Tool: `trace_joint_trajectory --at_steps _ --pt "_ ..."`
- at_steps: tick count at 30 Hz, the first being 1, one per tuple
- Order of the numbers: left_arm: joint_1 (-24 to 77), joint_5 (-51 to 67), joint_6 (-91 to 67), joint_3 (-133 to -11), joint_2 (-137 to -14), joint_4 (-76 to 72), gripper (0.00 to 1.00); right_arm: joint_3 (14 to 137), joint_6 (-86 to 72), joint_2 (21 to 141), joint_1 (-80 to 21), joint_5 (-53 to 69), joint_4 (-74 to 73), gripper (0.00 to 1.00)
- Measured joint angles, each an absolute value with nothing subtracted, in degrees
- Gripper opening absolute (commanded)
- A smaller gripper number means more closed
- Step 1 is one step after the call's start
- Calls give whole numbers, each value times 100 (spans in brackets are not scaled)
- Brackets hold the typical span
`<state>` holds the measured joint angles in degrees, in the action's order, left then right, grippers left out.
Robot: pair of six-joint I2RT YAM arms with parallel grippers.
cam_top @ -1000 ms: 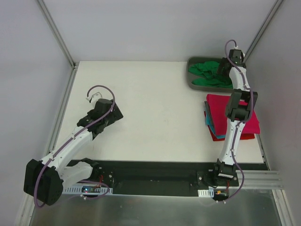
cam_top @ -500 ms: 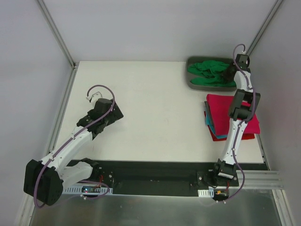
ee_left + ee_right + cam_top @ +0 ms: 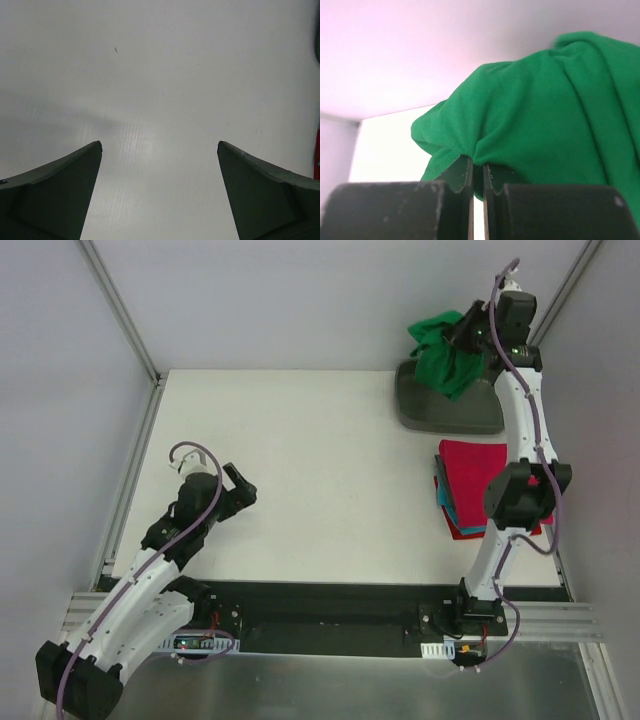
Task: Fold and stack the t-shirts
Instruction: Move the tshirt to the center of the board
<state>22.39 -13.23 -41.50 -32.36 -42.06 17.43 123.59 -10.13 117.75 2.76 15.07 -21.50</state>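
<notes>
Top external shows you folded t-shirts (image 3: 470, 468) stacked at right; your right gripper (image 3: 463, 335) clenches the crumpled green t-shirt (image 3: 443, 358) above the grey tray (image 3: 445, 417); left gripper (image 3: 238, 488) gapes empty; green awaits folding.

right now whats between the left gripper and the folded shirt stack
Just bare table between left gripper and shirt stack, shown in the top view.

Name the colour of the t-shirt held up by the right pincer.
The t-shirt is plain bright green, clearest in the right wrist view.
</notes>
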Motion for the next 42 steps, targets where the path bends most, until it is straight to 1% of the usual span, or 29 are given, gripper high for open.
trace_joint_trajectory --at_steps 6,10,14,15,16,17,18,19,20,21,24,25,29,35,38,41,42 --pt "2239 -1035 -4152 -2781 -3356 1750 99 12206 -561 9835 -1186 1863 -2176 2" --pt "2239 -851 -4198 -2628 -2958 1824 99 11939 -517 8906 -2001 2327 -2163 3" --pt "2239 -742 -4287 -2620 -2783 1955 99 11408 -497 8488 -2456 2480 -2025 15" --pt "2239 -742 -4327 -2620 -2762 2032 99 11177 -491 8436 -2561 2484 -1966 19" --pt "2239 -744 -4381 -2620 -2755 2099 99 10908 -486 8414 -2644 2482 -1900 30" --pt "2239 -749 -4438 -2620 -2746 2200 99 10582 -480 8409 -2696 2453 -1828 52" --pt "2239 -755 -4495 -2620 -2740 2311 99 10287 -489 8407 -2714 2397 -1802 68" --pt "2239 -775 -4574 -2617 -2738 2438 99 9826 -458 8405 -2727 2270 -1695 80" --pt "2239 -794 -4633 -2617 -2738 2554 99 9378 -414 8405 -2722 2132 -1621 87" --pt "2239 -810 -4700 -2617 -2738 2665 99 8770 -320 8407 -2714 1938 -1490 92" --pt "2239 -910 -4836 -2617 -2792 2976 99 7352 -244 8407 -2687 1457 -1426 99" --pt "2239 -956 -4901 -2617 -2832 3085 99 6893 -228 8405 -2683 1269 -1437 96" --pt "2239 -1052 -5087 -2617 -3020 3297 99 5763 -270 8034 -2698 849 -1409 96" --pt "2239 -1083 -5221 -2626 -3492 3354 99 4558 -401 6333 -3059 30 -1186 96" --pt "2239 -939 -5225 -2674 -3806 3319 93 4073 -554 5752 -3129 -298 -1083 96" --pt "2239 -528 -5205 -2674 -4110 3089 85 3601 -687 5426 -3124 -589 -1081 96" --pt "2239 -318 -5201 -2650 -4224 2930 81 3485 -709 5374 -3124 -666 -1096 96"
